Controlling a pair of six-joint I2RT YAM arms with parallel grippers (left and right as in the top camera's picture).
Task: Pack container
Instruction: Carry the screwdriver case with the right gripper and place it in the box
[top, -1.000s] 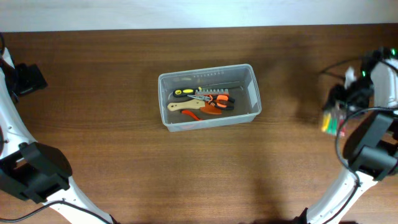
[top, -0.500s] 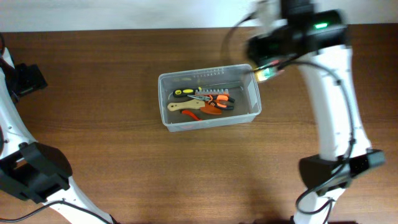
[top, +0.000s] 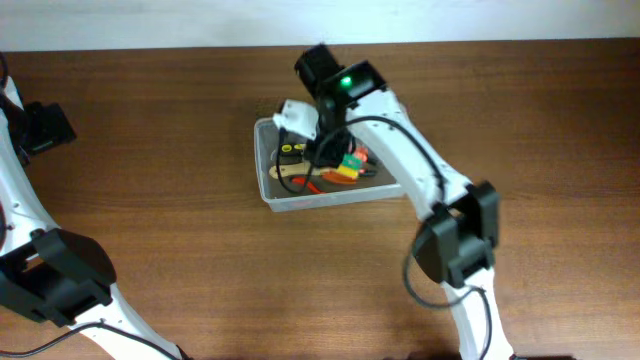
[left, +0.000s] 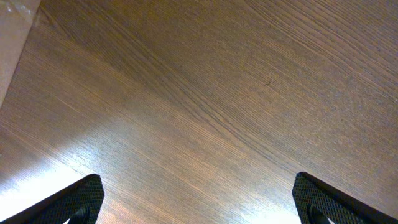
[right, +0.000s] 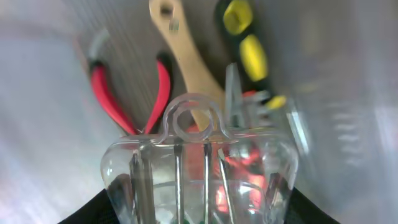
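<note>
- Since half a second ago the right hand (top: 335, 155) has swung left from the far right corner of the container (top: 300, 202) to a spot over its middle, carrying the bit case (top: 348, 165) along; a second ago it was out by the right edge of the bench (top: 180, 230)
- That hand is clamped on the bit case, a small clear case of coloured bits; in the wrist view its dark fingers (right: 84, 211) grip the case's two sides, and the round hanging loop at the case's top points away from the hand
- Just beyond the case lie the tools in the container: red-handled pliers (right: 124, 99), a wooden handle (right: 180, 50) and a yellow-and-black screwdriver (right: 245, 43); whether the case touches them I cannot tell
- From overhead the screwdriver lies toward the far left of the container, the wooden handle nearer, the pliers nearest
- The container stands about mid-bench, a little to the far side, long sides running left to right, slightly skewed
- The left hand (left: 199, 208) is well apart at the left edge of the bench; its fingers (left: 81, 199) are spread wide and hold nothing, over bare wood
</note>
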